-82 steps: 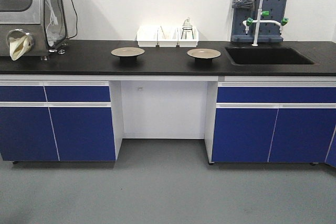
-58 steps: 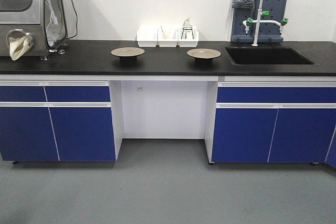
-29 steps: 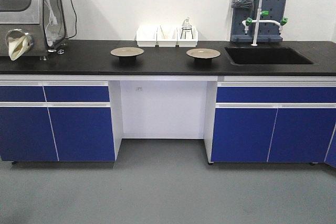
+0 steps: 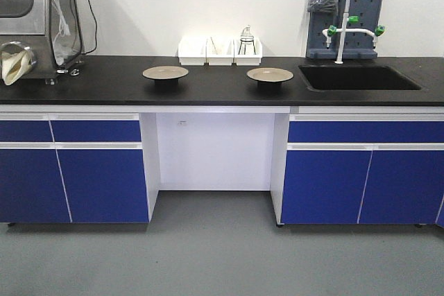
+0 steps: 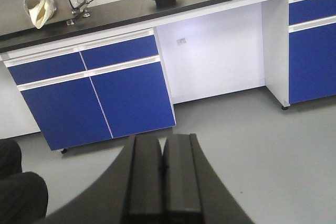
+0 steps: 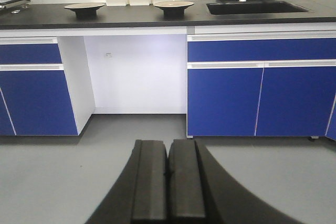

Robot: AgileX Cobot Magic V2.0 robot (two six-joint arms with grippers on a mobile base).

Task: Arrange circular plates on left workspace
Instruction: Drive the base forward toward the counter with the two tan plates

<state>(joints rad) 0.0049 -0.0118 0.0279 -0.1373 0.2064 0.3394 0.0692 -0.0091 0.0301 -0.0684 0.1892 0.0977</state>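
Closing distance advised: 2 circular plates on left workspace, well ahead of and below both pincers. Left gripper, right gripper: jaws pressed together, nothing held. Open before reaching; take rims.

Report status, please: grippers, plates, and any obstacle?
Shut, empty: left gripper, right gripper, away from benchtop. On it, apart: left plate, right plate. Behind them white bins; no obstacle seen in front.

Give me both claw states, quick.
Left claw: closed, holding nothing.
Right claw: closed, holding nothing.
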